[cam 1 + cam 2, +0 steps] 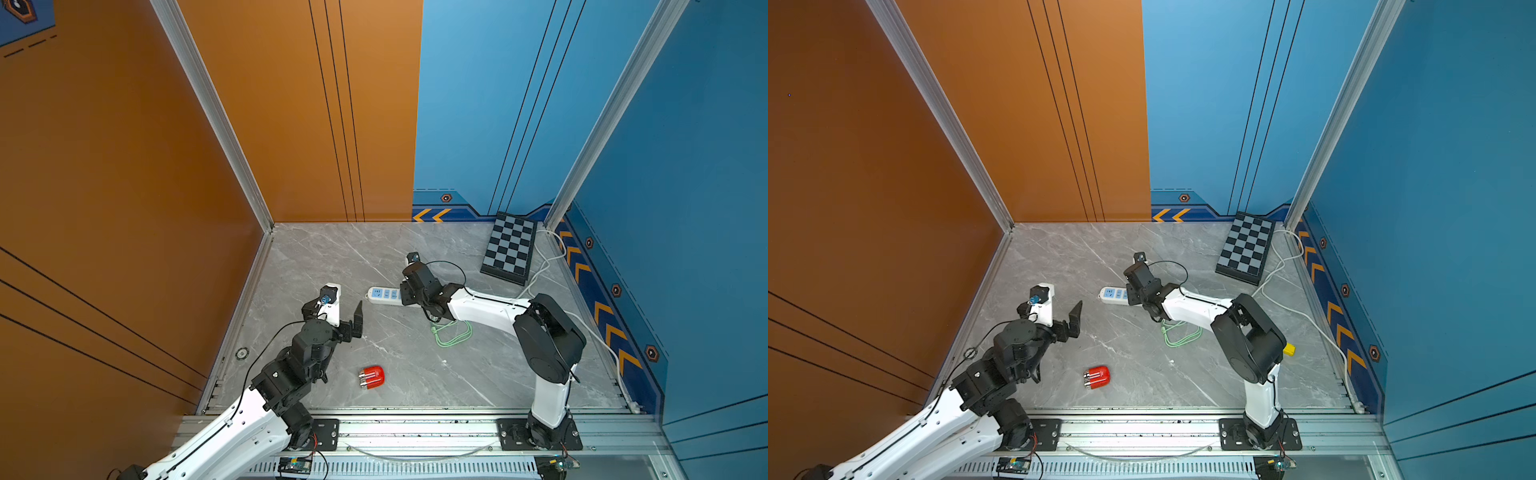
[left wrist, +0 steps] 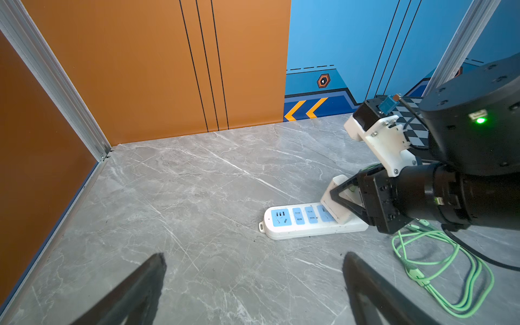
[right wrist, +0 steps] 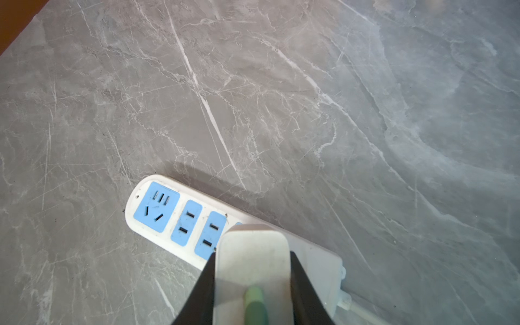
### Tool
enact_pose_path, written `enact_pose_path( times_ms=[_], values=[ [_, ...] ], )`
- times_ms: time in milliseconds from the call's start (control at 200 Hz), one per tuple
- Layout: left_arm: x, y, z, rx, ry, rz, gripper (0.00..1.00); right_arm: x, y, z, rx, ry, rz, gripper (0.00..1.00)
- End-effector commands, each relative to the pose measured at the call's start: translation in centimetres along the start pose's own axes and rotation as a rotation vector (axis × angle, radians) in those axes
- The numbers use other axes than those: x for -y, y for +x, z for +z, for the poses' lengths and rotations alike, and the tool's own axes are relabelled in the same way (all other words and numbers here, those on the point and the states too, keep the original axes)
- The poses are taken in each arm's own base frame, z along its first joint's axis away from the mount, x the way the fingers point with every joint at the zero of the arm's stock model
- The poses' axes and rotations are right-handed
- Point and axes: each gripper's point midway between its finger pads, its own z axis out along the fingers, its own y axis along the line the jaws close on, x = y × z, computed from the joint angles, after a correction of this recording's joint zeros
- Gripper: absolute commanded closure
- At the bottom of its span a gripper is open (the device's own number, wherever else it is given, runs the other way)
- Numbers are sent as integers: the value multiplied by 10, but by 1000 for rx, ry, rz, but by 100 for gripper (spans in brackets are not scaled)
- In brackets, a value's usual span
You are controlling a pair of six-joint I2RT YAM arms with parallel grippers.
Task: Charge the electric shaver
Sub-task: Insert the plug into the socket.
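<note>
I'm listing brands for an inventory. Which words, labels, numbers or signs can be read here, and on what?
No words or numbers can be read anywhere.
Power strip: blue socket faces, no print visible.
Charger: plain white, no label visible.
Shaver: too small to read any label.
Wall trim: orange arrow marks and a hexagon badge, no lettering.

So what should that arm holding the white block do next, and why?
Probably press the white charger block straight down into the power strip. The right hand grips it tilted over a blue socket, seemingly not yet seated; the electric shaver lies untouched.
</note>
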Motion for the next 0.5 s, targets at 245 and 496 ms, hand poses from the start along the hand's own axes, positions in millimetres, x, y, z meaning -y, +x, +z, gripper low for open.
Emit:
enact_pose_path(
  times_ms=[245,496],
  values=[
    [-5,-6,-3,-49,-20,-5,1,5,14,7,-73,139,2,100],
    [-8,-4,-7,-68,-28,-31,2,18,28,8,-111,310,87,100]
  ],
)
